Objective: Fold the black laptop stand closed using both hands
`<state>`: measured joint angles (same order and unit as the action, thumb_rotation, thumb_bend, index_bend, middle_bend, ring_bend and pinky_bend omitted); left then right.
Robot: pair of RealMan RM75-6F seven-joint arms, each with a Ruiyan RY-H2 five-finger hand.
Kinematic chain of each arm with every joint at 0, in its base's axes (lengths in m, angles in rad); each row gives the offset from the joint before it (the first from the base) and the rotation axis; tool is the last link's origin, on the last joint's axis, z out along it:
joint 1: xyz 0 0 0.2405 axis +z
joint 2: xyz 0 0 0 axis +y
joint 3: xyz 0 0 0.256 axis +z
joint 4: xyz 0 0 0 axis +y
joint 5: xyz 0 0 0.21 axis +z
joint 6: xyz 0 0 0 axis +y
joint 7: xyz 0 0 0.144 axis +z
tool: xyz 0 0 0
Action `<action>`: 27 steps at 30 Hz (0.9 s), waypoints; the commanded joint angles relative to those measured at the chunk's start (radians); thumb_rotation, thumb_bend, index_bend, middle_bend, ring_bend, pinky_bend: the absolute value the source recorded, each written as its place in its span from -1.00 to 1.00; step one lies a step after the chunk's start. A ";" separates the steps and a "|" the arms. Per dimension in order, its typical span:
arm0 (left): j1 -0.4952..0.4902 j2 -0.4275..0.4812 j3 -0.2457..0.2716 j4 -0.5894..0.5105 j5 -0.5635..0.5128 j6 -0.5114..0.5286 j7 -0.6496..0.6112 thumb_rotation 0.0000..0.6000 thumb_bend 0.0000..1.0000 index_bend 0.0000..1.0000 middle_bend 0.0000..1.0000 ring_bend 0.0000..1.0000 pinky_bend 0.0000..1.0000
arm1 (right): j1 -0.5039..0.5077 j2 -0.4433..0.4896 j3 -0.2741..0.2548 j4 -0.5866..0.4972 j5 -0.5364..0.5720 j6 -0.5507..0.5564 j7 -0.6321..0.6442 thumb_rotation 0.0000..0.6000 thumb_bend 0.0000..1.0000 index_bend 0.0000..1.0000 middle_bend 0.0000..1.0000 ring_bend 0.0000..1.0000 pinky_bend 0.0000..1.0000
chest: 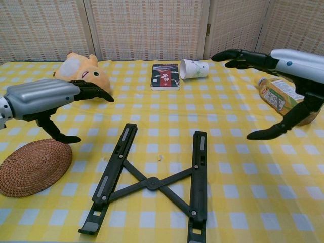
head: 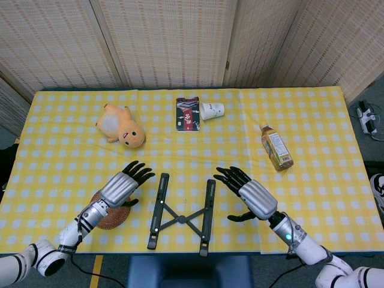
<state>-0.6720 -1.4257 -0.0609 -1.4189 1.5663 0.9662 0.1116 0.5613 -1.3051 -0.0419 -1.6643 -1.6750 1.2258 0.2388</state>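
Observation:
The black laptop stand (head: pixel 180 215) (chest: pixel 150 183) lies flat near the table's front edge, its two bars joined by crossed links. My left hand (head: pixel 123 186) (chest: pixel 48 98) hovers just left of the left bar, fingers spread, holding nothing. To the right of the right bar my right hand (head: pixel 252 195) (chest: pixel 283 71) floats above the cloth, also spread and empty. Neither hand touches the stand.
A woven coaster (head: pixel 111 213) (chest: pixel 31 166) lies under my left hand. Further back sit a plush toy (head: pixel 122 125) (chest: pixel 81 75), a small book (head: pixel 188 113), a tipped paper cup (head: pixel 212 110) and a lying tea bottle (head: pixel 276 147) (chest: pixel 281 96).

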 commanded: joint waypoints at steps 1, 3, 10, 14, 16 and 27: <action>-0.044 -0.083 -0.028 0.089 -0.042 -0.042 0.078 1.00 -0.51 -0.81 -0.87 -1.00 -0.92 | -0.031 -0.009 -0.026 0.005 -0.036 0.027 -0.074 1.00 -0.70 -1.00 -1.00 -1.00 -1.00; -0.053 -0.110 -0.035 0.113 -0.058 -0.052 0.079 1.00 -0.52 -0.85 -0.91 -1.00 -0.94 | -0.038 -0.019 -0.030 0.013 -0.043 0.028 -0.111 1.00 -0.70 -1.00 -1.00 -1.00 -1.00; -0.082 -0.185 -0.047 0.187 -0.094 -0.071 0.085 1.00 -0.53 -0.88 -0.94 -1.00 -0.97 | -0.059 -0.087 -0.033 0.064 -0.035 0.005 -0.229 1.00 -0.70 -1.00 -1.00 -1.00 -1.00; -0.091 -0.214 -0.049 0.215 -0.115 -0.082 0.092 1.00 -0.53 -0.88 -0.94 -1.00 -0.98 | -0.067 -0.139 -0.030 0.103 -0.034 -0.003 -0.284 1.00 -0.70 -1.00 -1.00 -1.00 -1.00; -0.093 -0.226 -0.047 0.225 -0.121 -0.083 0.095 1.00 -0.53 -0.88 -0.94 -1.00 -0.98 | -0.067 -0.165 -0.030 0.125 -0.038 -0.010 -0.310 1.00 -0.70 -1.00 -1.00 -1.00 -1.00; -0.104 -0.258 -0.041 0.246 -0.146 -0.091 0.095 1.00 -0.53 -0.88 -0.94 -1.00 -0.98 | -0.060 -0.286 -0.020 0.251 -0.088 0.007 -0.365 1.00 -0.70 -1.00 -0.91 -0.89 -1.00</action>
<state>-0.7757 -1.6826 -0.1026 -1.1738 1.4205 0.8753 0.2067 0.5018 -1.5731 -0.0676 -1.4334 -1.7502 1.2178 -0.1152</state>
